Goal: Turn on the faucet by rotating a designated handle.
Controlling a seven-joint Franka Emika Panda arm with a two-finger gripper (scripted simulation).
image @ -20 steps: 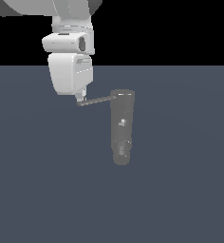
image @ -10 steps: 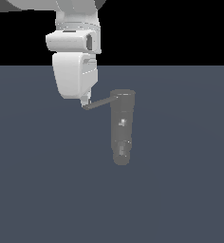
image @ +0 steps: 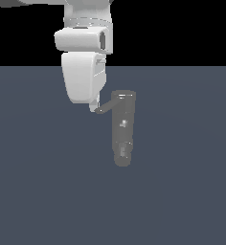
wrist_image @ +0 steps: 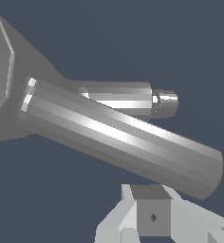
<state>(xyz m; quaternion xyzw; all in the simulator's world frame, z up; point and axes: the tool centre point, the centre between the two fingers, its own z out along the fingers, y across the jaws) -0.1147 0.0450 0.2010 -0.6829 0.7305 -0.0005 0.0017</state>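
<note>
Setting: dark slate floor is filling the lower part of the exterior view, with flat black behind it; nothing else is standing on it.

Faucet (image: 123, 128): dull grey cylinder is sitting near the middle of the exterior view, flat round top at 12 o'clock, rounded end pointing toward 6 o'clock.

Handle (image: 108, 106): thin grey rod is jutting from the faucet's top toward about 8 o'clock, its free end lying right at the fingertips. In the wrist view it is filling the middle as a long bright bar (wrist_image: 118, 137), with the faucet (wrist_image: 133, 98) behind it.

Gripper (image: 96, 108): white arm is reaching down from 12 o'clock, and the gripper is sitting against the handle's outer end. One pale fingertip (wrist_image: 152, 213) is showing just beside the rod's tip. Whether the jaws are spread or closed, I cannot tell; nothing is clearly clamped.

Step in hand: judging by the contact, the arm is pushing the handle round to open the faucet.

Doing it well: keeping the finger near the rod's tip is giving the best leverage. Following an arc around the faucet's top, not a straight line, is likely to stop the finger sliding off the end.

Risk: the rod is thin, so a slip past its tip looks possible.
</note>
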